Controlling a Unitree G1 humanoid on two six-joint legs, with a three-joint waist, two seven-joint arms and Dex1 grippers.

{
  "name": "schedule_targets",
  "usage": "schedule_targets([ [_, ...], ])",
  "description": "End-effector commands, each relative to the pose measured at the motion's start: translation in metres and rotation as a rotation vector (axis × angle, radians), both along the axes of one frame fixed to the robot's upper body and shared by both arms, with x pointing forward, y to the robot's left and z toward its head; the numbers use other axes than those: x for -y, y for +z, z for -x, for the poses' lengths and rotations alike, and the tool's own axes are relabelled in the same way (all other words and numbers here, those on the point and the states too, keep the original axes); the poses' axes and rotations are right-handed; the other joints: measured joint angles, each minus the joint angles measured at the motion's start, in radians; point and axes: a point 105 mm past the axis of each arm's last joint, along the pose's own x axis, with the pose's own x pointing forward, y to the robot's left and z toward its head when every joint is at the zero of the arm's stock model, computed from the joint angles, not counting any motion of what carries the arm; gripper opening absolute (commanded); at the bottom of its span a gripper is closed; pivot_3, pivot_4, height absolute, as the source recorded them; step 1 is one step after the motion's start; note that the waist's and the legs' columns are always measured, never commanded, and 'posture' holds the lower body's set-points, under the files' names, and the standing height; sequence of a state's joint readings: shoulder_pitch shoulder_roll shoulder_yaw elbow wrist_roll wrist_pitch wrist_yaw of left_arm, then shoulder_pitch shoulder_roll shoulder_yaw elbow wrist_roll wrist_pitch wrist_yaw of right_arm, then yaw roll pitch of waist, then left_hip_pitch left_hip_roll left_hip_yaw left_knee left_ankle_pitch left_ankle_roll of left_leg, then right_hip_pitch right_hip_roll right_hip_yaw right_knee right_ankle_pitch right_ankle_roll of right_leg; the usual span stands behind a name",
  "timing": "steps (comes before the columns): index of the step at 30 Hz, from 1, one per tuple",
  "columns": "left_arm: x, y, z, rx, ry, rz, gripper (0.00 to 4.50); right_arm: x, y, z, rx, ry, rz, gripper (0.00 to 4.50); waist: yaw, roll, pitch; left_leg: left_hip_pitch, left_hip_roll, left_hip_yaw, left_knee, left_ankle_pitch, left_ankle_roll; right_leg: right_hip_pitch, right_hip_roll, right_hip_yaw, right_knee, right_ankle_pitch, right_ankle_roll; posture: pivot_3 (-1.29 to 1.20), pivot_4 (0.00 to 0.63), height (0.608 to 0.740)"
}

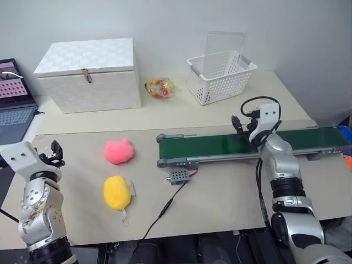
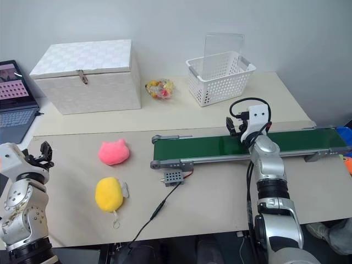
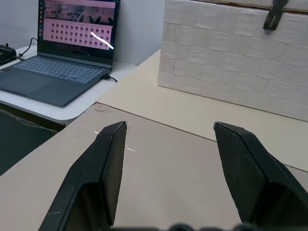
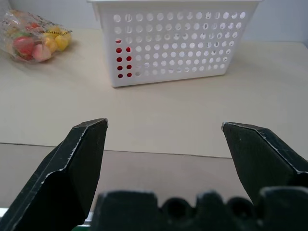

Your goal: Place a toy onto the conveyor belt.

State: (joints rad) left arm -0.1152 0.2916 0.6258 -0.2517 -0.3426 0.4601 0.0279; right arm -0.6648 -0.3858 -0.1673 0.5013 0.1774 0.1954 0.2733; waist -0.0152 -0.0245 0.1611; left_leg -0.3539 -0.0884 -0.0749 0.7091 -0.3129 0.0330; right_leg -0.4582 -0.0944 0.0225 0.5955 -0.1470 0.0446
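The toy (image 1: pixel 117 192), a yellow oval plush with a white tag and string loop, lies on the table near the front, just below a pink eared plush. The conveyor belt (image 1: pixel 220 146), dark green in a grey frame, runs across the table's right half. My left gripper (image 3: pixel 168 127) is open and empty, hanging over the table's left edge, well left of the toy (image 2: pixel 108 193). My right gripper (image 4: pixel 166 126) is open and empty too, held level above the belt's middle, facing the white basket.
A pink plush (image 1: pixel 119 150) sits left of the belt's end. The grey control box (image 1: pixel 177 176) and its black cable lie in front of the belt. At the back stand a white lidded box (image 1: pixel 88 74), a sweets bag (image 1: pixel 159 87) and a white basket (image 1: pixel 220 74). A laptop (image 3: pixel 72 53) is far left.
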Motion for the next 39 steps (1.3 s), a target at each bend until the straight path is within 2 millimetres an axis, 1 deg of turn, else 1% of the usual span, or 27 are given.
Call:
schedule_targets([
  [1,0.006,0.017,-0.004,0.048,-0.023,-0.056,3.07,-0.032,0.039,0.002,0.132,0.151,0.043,4.5,0.0,0.0,0.0,0.0,0.0,0.0,0.0,0.0,0.0,0.0,0.0,0.0,0.0,0.0,0.0,0.0,0.15,0.728],
  [2,0.01,0.019,-0.007,0.051,-0.039,-0.072,3.07,-0.062,0.05,0.01,0.167,0.306,0.079,4.5,-0.001,0.0,0.0,0.0,0.0,0.0,0.0,0.0,0.0,0.0,0.0,0.0,0.0,0.0,0.0,0.0,0.15,0.728],
  [3,0.014,0.021,-0.009,0.057,-0.054,-0.079,3.07,-0.09,0.056,0.025,0.19,0.477,0.12,4.5,-0.006,0.001,0.0,0.0,0.0,0.0,0.0,0.0,0.0,-0.001,0.0,0.0,0.0,0.0,0.0,0.0,0.15,0.728],
  [4,0.017,0.021,-0.011,0.061,-0.064,-0.079,3.07,-0.109,0.058,0.04,0.2,0.611,0.157,4.5,-0.009,0.001,0.0,0.0,0.0,0.001,0.0,0.0,0.0,-0.001,0.001,0.001,0.0,0.0,0.0,0.0,0.15,0.728],
  [6,0.018,0.02,-0.011,0.053,-0.068,-0.081,3.07,-0.125,0.053,0.071,0.168,0.831,0.209,4.5,-0.008,0.001,0.0,0.0,0.002,0.001,0.0,0.0,0.0,-0.001,0.002,0.001,0.001,0.0,0.0,0.0,0.15,0.728],
  [8,0.019,0.02,-0.011,0.052,-0.067,-0.081,3.07,-0.13,0.047,0.103,0.127,1.02,0.238,4.5,-0.005,0.001,0.0,0.0,0.002,0.0,0.0,0.0,0.0,0.0,0.002,-0.001,0.0,0.0,0.0,0.0,0.15,0.728],
  [10,0.019,0.02,-0.011,0.054,-0.07,-0.08,3.07,-0.125,0.041,0.126,0.073,1.155,0.239,4.5,0.016,0.001,0.0,-0.001,0.0,-0.002,0.0,-0.002,0.003,0.001,-0.001,-0.004,-0.001,0.0,0.0,0.0,0.15,0.728],
  [12,0.02,0.021,-0.011,0.055,-0.074,-0.08,3.07,-0.115,0.032,0.142,0.004,1.245,0.239,4.5,0.021,0.0,0.0,-0.001,0.0,-0.001,0.002,-0.003,0.004,0.002,-0.002,-0.006,-0.001,0.0,0.0,0.0,0.15,0.728],
  [14,0.021,0.021,-0.01,0.054,-0.077,-0.081,3.07,-0.102,0.02,0.152,-0.076,1.299,0.256,4.5,0.023,0.0,0.0,-0.001,-0.002,0.001,0.002,-0.003,0.005,0.001,-0.004,-0.006,-0.002,0.0,0.001,0.0,0.15,0.728],
  [15,0.022,0.022,-0.01,0.056,-0.079,-0.081,3.07,-0.094,0.015,0.153,-0.11,1.3,0.257,4.5,0.024,0.0,0.0,0.0,-0.002,0.001,0.002,-0.003,0.005,0.002,-0.004,-0.006,-0.002,0.0,0.001,0.0,0.15,0.728],
  [17,0.025,0.024,-0.009,0.064,-0.088,-0.07,3.07,-0.078,0.004,0.141,-0.165,1.232,0.283,4.5,0.022,0.0,0.0,0.0,-0.001,0.001,0.002,-0.003,0.005,0.002,-0.004,-0.007,-0.001,0.0,0.001,0.0,0.15,0.728],
  [18,0.029,0.024,-0.009,0.065,-0.099,-0.064,3.07,-0.071,0.0,0.137,-0.186,1.209,0.297,4.5,0.02,0.0,0.0,0.001,-0.001,0.002,0.002,-0.003,0.004,0.002,-0.004,-0.007,-0.001,0.0,0.0,0.0,0.15,0.728],
  [19,0.037,0.024,-0.008,0.056,-0.128,-0.077,3.07,-0.068,-0.002,0.135,-0.195,1.194,0.311,4.5,0.019,0.0,0.0,0.001,-0.001,0.002,0.002,-0.003,0.004,0.002,-0.004,-0.007,-0.001,0.001,0.0,0.0,0.15,0.728],
  [20,0.043,0.024,-0.006,0.048,-0.149,-0.088,3.07,-0.066,-0.003,0.134,-0.197,1.191,0.32,4.5,0.018,0.0,0.0,0.001,0.0,0.002,0.002,-0.002,0.004,0.002,-0.004,-0.007,-0.001,0.001,0.0,0.0,0.15,0.728],
  [21,0.053,0.023,-0.003,0.045,-0.178,-0.079,3.07,-0.067,-0.002,0.133,-0.191,1.19,0.319,4.5,0.016,0.0,0.0,0.001,0.0,0.002,0.002,-0.002,0.003,0.002,-0.004,-0.006,0.0,0.001,0.0,0.0,0.15,0.728],
  [24,0.088,0.012,0.012,0.017,-0.284,-0.036,3.07,-0.07,0.001,0.132,-0.169,1.196,0.305,4.5,0.013,0.0,0.0,0.001,0.0,0.002,0.002,-0.002,0.003,0.001,-0.004,-0.006,-0.001,0.001,0.0,0.0,0.15,0.728],
  [25,0.101,0.004,0.018,-0.012,-0.321,-0.02,3.07,-0.072,0.001,0.132,-0.162,1.195,0.297,4.5,0.012,0.0,0.0,0.0,0.0,0.003,0.002,-0.003,0.004,0.001,-0.004,-0.005,-0.001,0.001,0.0,0.0,0.15,0.728],
  [26,0.109,-0.002,0.022,-0.031,-0.342,-0.008,3.07,-0.073,0.001,0.131,-0.157,1.193,0.293,4.5,0.013,0.0,0.0,0.001,0.0,0.003,0.002,-0.003,0.004,0.001,-0.004,-0.005,-0.002,0.001,0.0,0.0,0.15,0.728],
  [28,0.123,-0.019,0.032,-0.091,-0.369,0.01,3.07,-0.074,0.001,0.13,-0.148,1.185,0.27,4.5,0.017,0.0,0.0,0.0,0.0,0.004,0.002,-0.004,0.005,0.001,-0.005,-0.006,-0.002,0.001,0.0,0.0,0.15,0.728],
  [30,0.129,-0.027,0.038,-0.124,-0.374,0.001,3.07,-0.074,0.001,0.129,-0.144,1.182,0.258,4.5,0.023,0.0,0.001,0.0,0.0,0.004,0.002,-0.004,0.005,0.001,-0.005,-0.006,-0.002,0.001,0.0,0.0,0.15,0.728],
  [33,0.127,-0.032,0.044,-0.131,-0.323,0.006,3.07,-0.072,0.002,0.129,-0.145,1.176,0.25,4.5,0.029,0.001,0.001,0.001,0.0,0.004,0.002,-0.006,0.01,0.002,-0.004,-0.006,-0.001,0.001,0.0,0.0,0.15,0.728],
  [39,0.142,-0.054,0.046,-0.192,-0.382,0.038,3.07,-0.071,0.002,0.129,-0.148,1.173,0.249,4.5,0.028,0.001,0.001,0.001,0.0,0.004,0.002,-0.006,0.009,0.002,-0.004,-0.006,-0.001,0.001,0.0,0.0,0.15,0.728],
])
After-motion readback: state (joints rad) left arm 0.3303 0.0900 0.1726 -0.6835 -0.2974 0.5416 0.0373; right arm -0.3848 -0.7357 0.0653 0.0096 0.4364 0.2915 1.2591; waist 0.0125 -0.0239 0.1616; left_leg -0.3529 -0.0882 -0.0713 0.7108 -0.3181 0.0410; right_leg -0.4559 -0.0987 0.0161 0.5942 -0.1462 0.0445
